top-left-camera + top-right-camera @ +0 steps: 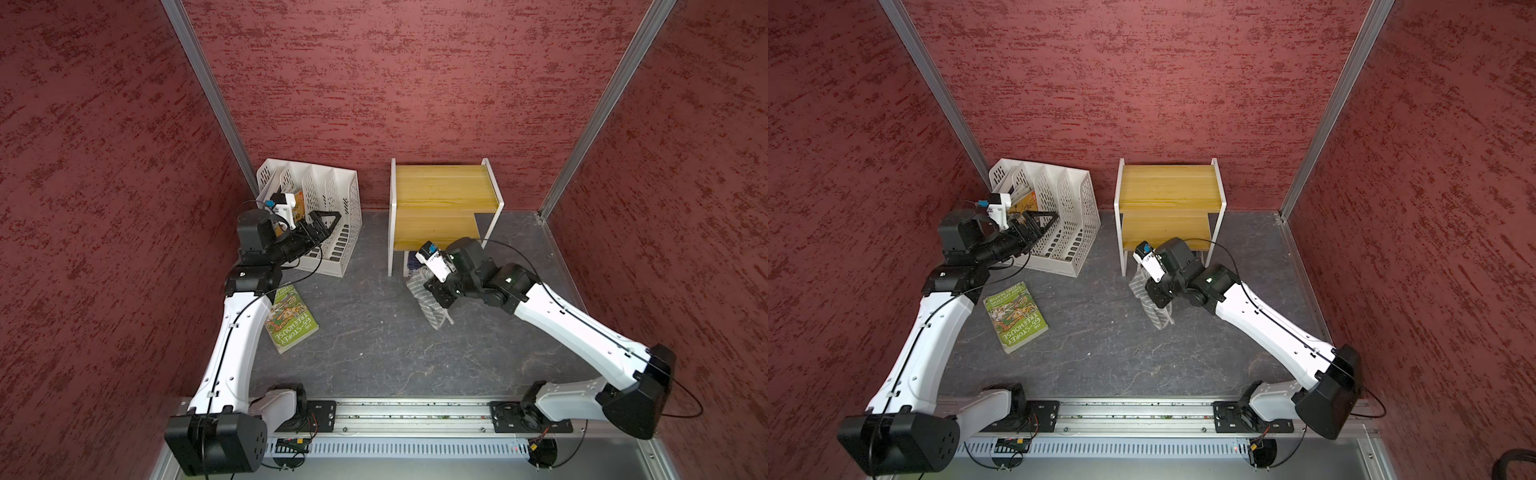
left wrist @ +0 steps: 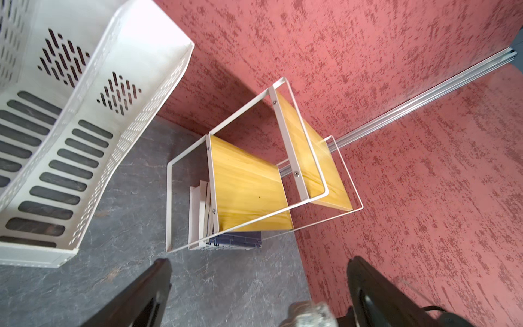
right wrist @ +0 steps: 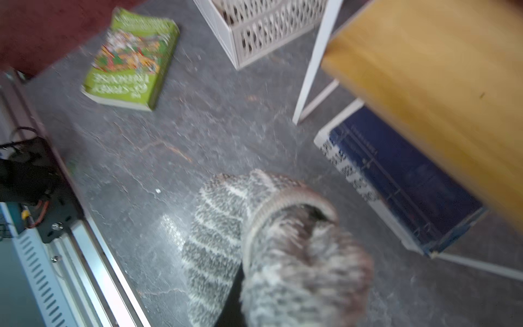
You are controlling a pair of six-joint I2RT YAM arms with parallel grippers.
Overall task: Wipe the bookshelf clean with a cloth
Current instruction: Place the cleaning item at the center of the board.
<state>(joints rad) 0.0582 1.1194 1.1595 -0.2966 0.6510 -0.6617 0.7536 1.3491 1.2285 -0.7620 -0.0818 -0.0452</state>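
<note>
Here's the cloth (image 1: 433,318), bunched and hanging off the table, pinched in the right gripper (image 1: 436,297), whose jaws are closed tight on it. It hangs just at 6 o'clock of the bookshelf (image 1: 444,183), in front of the lower board and not yet touching any wood. In the right wrist view, which is blurred, the cloth (image 3: 220,226) droops in a thick striped roll with the lower board close by.

Both boards look bare from above. A blue book (image 3: 404,181) lies on the table under the lower one.

The step now, as I read it, is getting the cloth onto wood. The gripper should rise enough for the tail to pass over the front edge and the white side frames. Then it can set the wad down flat on the upper board and sweep from side to side, doing the top board before the lower one. Too little pressure and the cloth only skims. Too much could shove this light frame toward the wall.

At 9 o'clock of the bookshelf, the left gripper (image 1: 328,222) hovers by the white file rack (image 1: 328,195), jaws wide apart and empty. It could brace a side frame. A green book (image 1: 291,318) lies flat at 8 o'clock, well clear.
</note>
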